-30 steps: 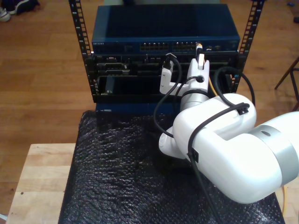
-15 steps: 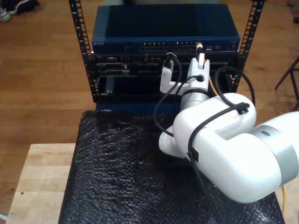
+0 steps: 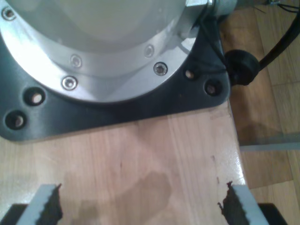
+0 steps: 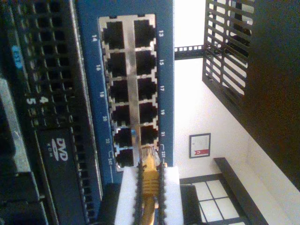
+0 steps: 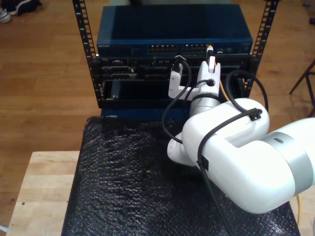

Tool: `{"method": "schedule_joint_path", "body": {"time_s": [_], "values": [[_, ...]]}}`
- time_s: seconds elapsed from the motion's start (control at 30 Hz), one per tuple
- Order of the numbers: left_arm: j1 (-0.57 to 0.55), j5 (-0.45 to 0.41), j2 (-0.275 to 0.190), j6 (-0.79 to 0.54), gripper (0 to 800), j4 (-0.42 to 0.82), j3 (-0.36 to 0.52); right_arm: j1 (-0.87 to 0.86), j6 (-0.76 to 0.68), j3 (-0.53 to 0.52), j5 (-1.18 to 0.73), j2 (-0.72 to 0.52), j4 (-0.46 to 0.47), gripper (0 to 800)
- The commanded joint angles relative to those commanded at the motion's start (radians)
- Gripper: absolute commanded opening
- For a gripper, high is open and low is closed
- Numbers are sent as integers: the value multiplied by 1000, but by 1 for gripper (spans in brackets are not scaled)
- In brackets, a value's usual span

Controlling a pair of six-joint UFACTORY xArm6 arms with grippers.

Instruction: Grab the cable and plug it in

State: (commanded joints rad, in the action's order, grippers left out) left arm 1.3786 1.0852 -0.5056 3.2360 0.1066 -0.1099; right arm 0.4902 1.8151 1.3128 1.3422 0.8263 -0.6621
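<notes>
One cable (image 4: 150, 180) plug being held clenched in second pincer (image 4: 149, 187), unmoved at switch (image 4: 129, 93) port; insertion pending. First pincer (image 3: 140, 204) released.

Blue switch (image 4: 126, 93): white port numbers flank the socket block, 13, 15, 17, 19 and 21 along one edge, 14, 16, 18, 20 and 22 along the other. Black drive panel (image 4: 58, 150) beside it: "DVD" logo in white, with the numerals 4 and 5 printed farther along the same face.
</notes>
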Motion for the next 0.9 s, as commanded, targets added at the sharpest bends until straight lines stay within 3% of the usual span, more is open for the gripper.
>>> {"method": "schedule_joint_path", "body": {"time_s": [0.9], "values": [[0,0,0,0,800,0,0,-5,0,54,-6,34,5,0]]}}
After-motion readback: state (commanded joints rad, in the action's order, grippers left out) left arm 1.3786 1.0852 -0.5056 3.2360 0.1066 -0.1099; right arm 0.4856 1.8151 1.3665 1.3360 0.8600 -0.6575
